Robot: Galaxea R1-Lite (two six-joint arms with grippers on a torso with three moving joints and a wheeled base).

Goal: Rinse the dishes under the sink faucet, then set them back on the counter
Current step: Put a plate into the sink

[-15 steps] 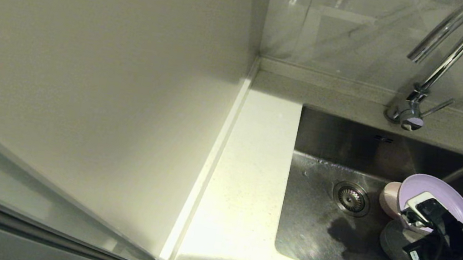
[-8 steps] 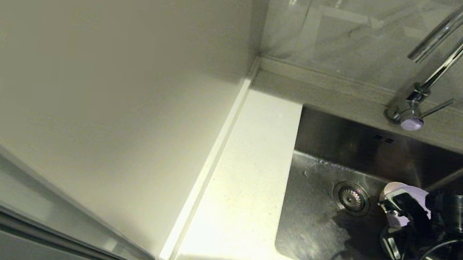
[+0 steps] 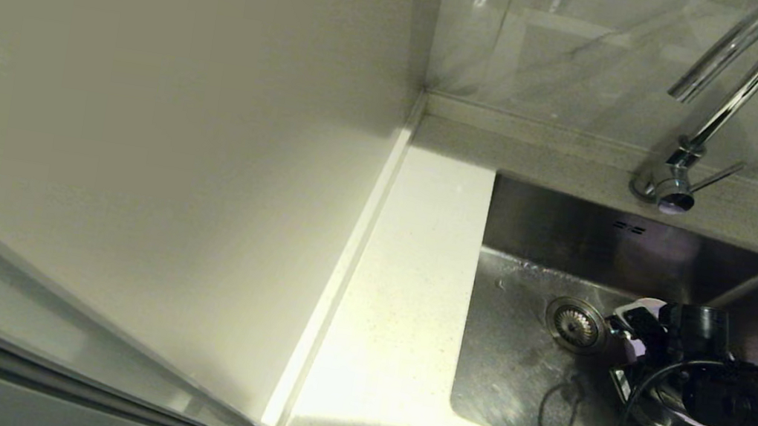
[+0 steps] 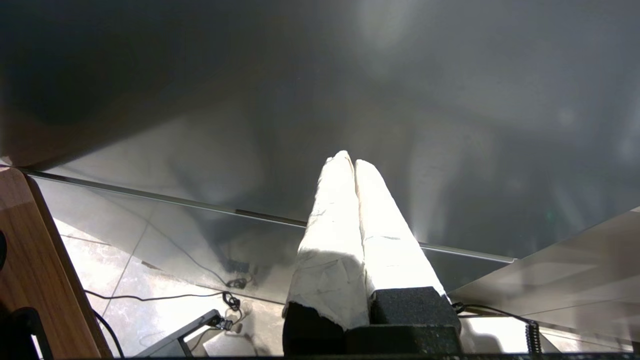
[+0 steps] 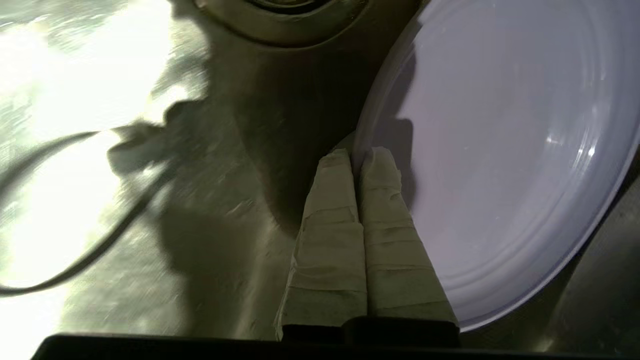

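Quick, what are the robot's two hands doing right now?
Left end effector: shut, holding nothing, parked away from the sink.
Right end effector: shut on the rim of the lilac plate, down inside the sink.

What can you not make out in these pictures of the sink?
- Cup and bowl: head view, hidden behind the right gripper and its cable.
- Lilac plate: right wrist view, cut off by the frame edge; its rim sits between the jaws.
- Faucet top: head view, cut off.
- Left gripper: absent from head view.
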